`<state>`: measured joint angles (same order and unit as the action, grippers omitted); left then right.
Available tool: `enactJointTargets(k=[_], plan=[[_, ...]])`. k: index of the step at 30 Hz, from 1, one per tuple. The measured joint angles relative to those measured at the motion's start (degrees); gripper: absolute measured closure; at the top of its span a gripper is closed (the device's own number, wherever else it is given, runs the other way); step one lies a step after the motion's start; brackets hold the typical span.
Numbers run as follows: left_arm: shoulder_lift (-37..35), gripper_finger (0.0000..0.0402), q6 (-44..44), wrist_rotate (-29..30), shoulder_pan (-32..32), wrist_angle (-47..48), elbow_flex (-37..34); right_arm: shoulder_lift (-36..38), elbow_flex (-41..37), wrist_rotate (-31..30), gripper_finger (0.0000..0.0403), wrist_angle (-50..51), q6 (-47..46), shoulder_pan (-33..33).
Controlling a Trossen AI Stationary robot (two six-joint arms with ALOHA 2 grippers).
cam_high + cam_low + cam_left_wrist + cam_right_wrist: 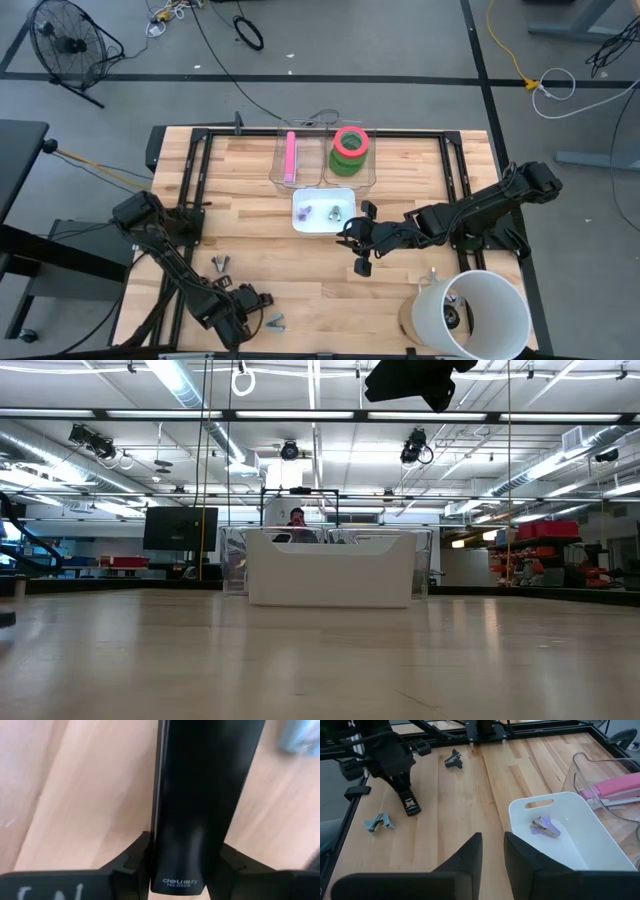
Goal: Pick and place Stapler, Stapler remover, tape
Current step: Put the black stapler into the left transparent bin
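This is a robotics lab in a large industrial hall. The low view shows an open ceiling with exposed ducts [60, 445], long strip lights [180, 382] and a hanging dark monitor [180, 528] (a person sits far back, behind the bins). From above, a wooden desk [250, 250] in a black metal frame stands on a grey concrete floor [400, 40] marked with dark tape lines, with loose cables [545, 80] and a floor fan [65, 45] nearby.
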<state>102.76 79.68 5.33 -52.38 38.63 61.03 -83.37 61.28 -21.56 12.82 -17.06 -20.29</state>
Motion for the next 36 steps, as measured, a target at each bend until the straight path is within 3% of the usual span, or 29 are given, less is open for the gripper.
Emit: enactJointTargets(k=[4,9,20,23,31,36], plan=[[0.0,0.0268,-3.5,1.2,1.1,2.9,3.7,0.0,0.0,0.0,0.0321,0.0,0.0,0.0],[0.0,0.0268,-8.9,5.1,3.0,17.6,13.1,0.0,0.0,0.0,0.0321,-0.3,0.0,0.0],[0.0,0.0268,-21.8,20.4,9.9,43.2,33.1,0.0,0.0,0.2,0.0321,-1.2,0.0,0.0],[-0.1,0.0268,-25.6,23.8,14.2,46.0,35.7,0.0,0.0,0.2,0.0321,-1.8,0.0,0.0],[-0.1,0.0268,-43.6,22.5,32.6,46.6,36.5,0.0,0.0,2.0,0.0321,-1.9,0.0,0.0],[-0.8,0.0268,-53.3,20.2,45.6,42.2,36.5,0.0,0.0,4.7,0.0321,-1.8,0.0,0.0]])
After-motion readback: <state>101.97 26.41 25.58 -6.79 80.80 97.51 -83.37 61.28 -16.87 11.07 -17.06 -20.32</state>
